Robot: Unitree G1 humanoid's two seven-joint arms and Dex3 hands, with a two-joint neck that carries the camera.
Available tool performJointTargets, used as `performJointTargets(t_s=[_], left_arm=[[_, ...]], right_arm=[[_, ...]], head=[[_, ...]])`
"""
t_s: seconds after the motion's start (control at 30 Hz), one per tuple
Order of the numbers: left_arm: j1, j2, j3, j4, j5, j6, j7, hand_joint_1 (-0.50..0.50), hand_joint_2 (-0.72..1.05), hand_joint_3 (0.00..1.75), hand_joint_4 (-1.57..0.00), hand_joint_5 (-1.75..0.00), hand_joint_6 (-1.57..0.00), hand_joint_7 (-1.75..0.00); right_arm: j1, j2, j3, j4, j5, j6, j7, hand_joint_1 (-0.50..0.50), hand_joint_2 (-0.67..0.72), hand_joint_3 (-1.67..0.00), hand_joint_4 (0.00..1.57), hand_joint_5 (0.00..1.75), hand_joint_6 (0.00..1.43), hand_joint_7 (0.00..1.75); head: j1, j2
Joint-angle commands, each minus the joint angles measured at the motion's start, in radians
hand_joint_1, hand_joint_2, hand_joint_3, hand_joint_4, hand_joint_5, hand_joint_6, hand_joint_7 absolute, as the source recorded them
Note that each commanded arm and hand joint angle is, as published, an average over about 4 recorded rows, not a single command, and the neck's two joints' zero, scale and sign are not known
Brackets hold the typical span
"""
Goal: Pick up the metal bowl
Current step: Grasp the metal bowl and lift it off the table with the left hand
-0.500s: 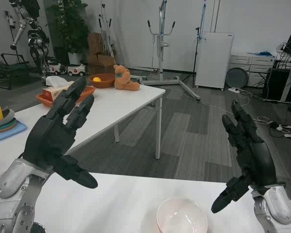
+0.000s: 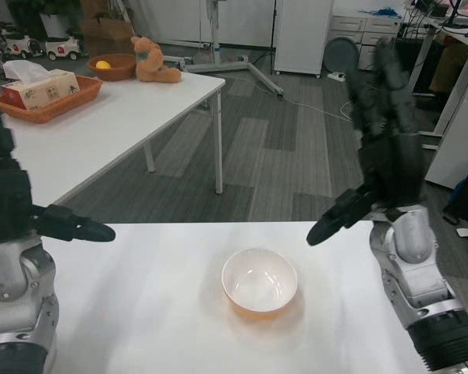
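Note:
A round bowl point(image 2: 260, 281), pale inside with an orange tint at its base, sits on the white table point(image 2: 140, 312) near the middle front. My right hand point(image 2: 378, 148) is raised well above and to the right of the bowl, fingers spread and holding nothing. My left hand point(image 2: 15, 202) is up at the left edge, partly cut off, its thumb pointing right, also holding nothing. Neither hand touches the bowl.
A second white table point(image 2: 132, 109) stands behind at the left with a tissue box in an orange basket point(image 2: 45, 92), a brown bowl with a yellow thing point(image 2: 113, 66) and a plush toy point(image 2: 152, 62). A white cabinet point(image 2: 303, 35) stands further back.
The whole view has dipped and turned, so the bowl now shows fully, higher in the picture. Both hands stay raised and spread; the left one now sits mostly off the left edge.

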Motion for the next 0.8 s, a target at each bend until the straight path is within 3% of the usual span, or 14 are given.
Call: performJointTargets(t_s=[0.03, 0.5, 0.63, 0.8], left_arm=[[-0.036, -0.02, -0.009, 0.06, 0.014, -0.156, 0.101, -0.5, -0.64, 0.0, 0.0, 0.0, 0.0, 0.0], [-0.034, -0.02, -0.012, 0.058, 0.014, -0.149, 0.1, -0.5, -0.64, 0.0, 0.0, 0.0, 0.0, 0.0], [-0.028, -0.017, -0.01, 0.052, 0.012, -0.132, 0.092, -0.5, -0.64, 0.02, 0.0, 0.0, 0.0, 0.0], [-0.003, 0.013, 0.002, -0.042, -0.037, 0.038, -0.034, -0.5, -0.64, 0.0, 0.0, 0.0, 0.0, 0.0]], right_arm=[[0.023, 0.01, -0.062, -0.077, 0.002, -0.073, -0.042, -0.46, 0.66, 0.0, 0.0, 0.0, 0.0, 0.0], [0.027, 0.013, -0.06, -0.07, 0.004, -0.073, -0.043, -0.46, 0.66, 0.0, 0.0, 0.0, 0.0, 0.0], [0.027, 0.015, -0.057, -0.059, 0.004, -0.073, -0.043, -0.46, 0.66, 0.0, 0.0, 0.0, 0.0, 0.0], [0.025, 0.016, -0.053, -0.02, 0.005, -0.072, -0.043, -0.46, 0.66, 0.0, 0.0, 0.0, 0.0, 0.0]], head=[[0.0, -0.009], [0.0, -0.038], [0.038, -0.068], [0.174, -0.107]])
